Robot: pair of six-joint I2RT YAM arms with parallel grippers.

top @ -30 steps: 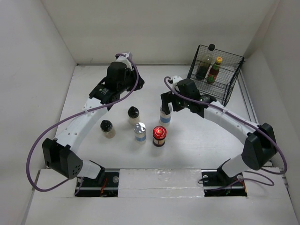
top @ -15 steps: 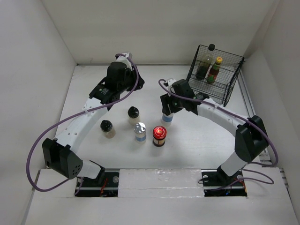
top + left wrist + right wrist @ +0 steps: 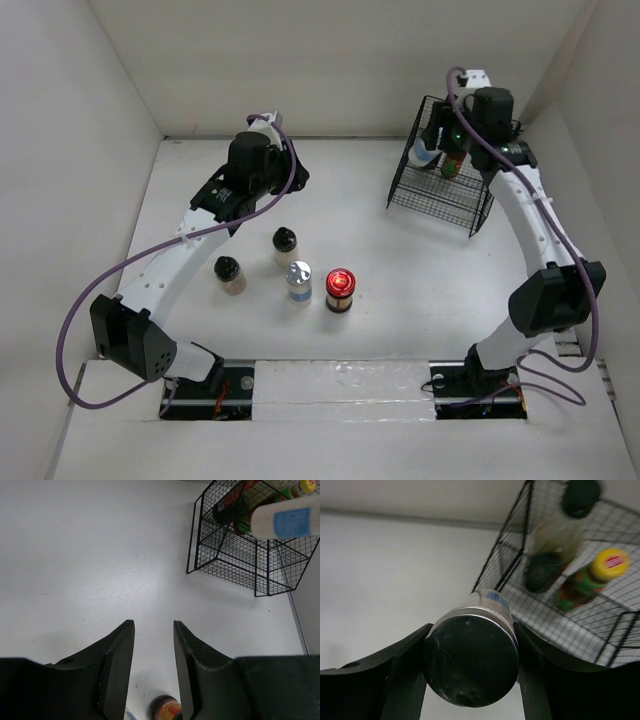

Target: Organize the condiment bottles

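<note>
Expect the held jar to behave as a stiff, fairly light cylinder. Judge it glass or hard plastic under a blue paper label, capped by a smooth silver lid, so probably slick at the lid and breakable if dropped on wire. Take hold across the labelled body, below the lid, as here. Sits pinched by its sides in the right gripper, lid toward the wrist camera, tipped well off upright. Hangs in the air at the left side of the basket, about level with the rim; cannot tell whether over the inside or just outside. Reads as mid-transfer: needs righting and lowering between thin black wires without snagging. Inside already, find the dark bottle, tall, narrow and black-capped, likely top-heavy. Close beside it, find the yellow-capped bottle in green and red. Out on the white table, well apart from the basket, count four more. Note a second silver-lidded jar just beside the red-lidded jar. Further left, note one beige jar and a second beige jar, squat with rounded black caps, probably easy to grip round the waist. At the left gripper, only a narrow gap between matte black fingers, with nothing in it, above bare table.
</note>
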